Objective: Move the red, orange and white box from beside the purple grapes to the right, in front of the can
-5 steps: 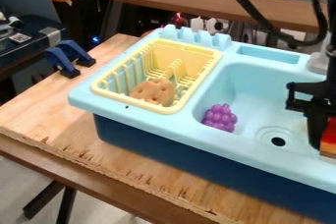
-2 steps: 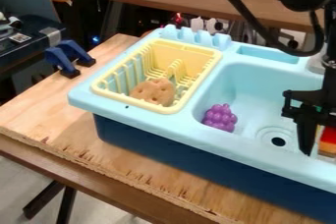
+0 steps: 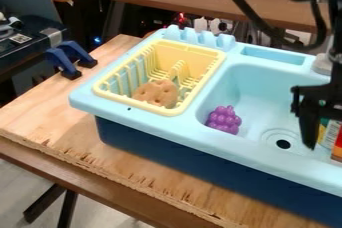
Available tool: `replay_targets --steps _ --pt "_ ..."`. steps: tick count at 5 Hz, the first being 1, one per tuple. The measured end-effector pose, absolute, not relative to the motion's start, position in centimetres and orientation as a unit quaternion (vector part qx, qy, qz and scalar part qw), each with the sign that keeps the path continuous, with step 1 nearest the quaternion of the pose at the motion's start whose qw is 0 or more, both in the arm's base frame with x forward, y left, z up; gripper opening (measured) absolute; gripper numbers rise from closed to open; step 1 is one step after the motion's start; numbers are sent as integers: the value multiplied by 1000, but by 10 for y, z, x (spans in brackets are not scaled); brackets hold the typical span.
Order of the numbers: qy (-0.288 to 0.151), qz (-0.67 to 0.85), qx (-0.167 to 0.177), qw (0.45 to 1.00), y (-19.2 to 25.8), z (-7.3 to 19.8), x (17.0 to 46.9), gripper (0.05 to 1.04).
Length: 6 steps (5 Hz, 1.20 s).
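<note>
One black claw point(image 3: 312, 131): we are seeing it hanging low over the sink's near right part, at four o'clock in the view; we are not managing to tell whether it is released, clenched or grasping anything.

One packaged thing point(image 3: 331, 136), white, yellow and orange: lying just beside the claw, at its three o'clock; whether they are touching we are leaving open.

One drain point(image 3: 283, 144): sitting near, at the claw's eight o'clock.

One purple grape bunch point(image 3: 224, 120): resting in the basin at nine.

One tan, potato-like piece point(image 3: 157, 93): lying well apart, between nine and ten, inside the yellow rack point(image 3: 133, 103).

One light blue sink point(image 3: 267, 159): holding the rack and standing on the wooden table point(image 3: 40, 117).

Two blue clamps point(image 3: 70, 59): gripping the table edge near ten.

Step, by our judgement: the claw is working at the package, though whether it is letting go or taking hold we are not managing to tell. If it is letting go, the next move is calling for lifting away from the package and for clearance from the sink's near wall.
</note>
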State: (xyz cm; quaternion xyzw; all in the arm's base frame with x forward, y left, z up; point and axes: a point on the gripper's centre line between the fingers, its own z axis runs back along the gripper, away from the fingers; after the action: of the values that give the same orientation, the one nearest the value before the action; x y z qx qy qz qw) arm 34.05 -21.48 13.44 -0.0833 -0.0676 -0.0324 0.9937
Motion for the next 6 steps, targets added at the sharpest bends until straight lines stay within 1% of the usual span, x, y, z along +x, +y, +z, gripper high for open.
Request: replay_targets --steps 2,3,4,6 --pt "-113 -27 -104 988 -215 162 339 1001" --pt "-114 -32 -92 989 -215 168 336 1001" --pt "-103 -53 -59 991 -212 193 331 1001" --pt "-100 -54 -57 992 -213 193 330 1001"
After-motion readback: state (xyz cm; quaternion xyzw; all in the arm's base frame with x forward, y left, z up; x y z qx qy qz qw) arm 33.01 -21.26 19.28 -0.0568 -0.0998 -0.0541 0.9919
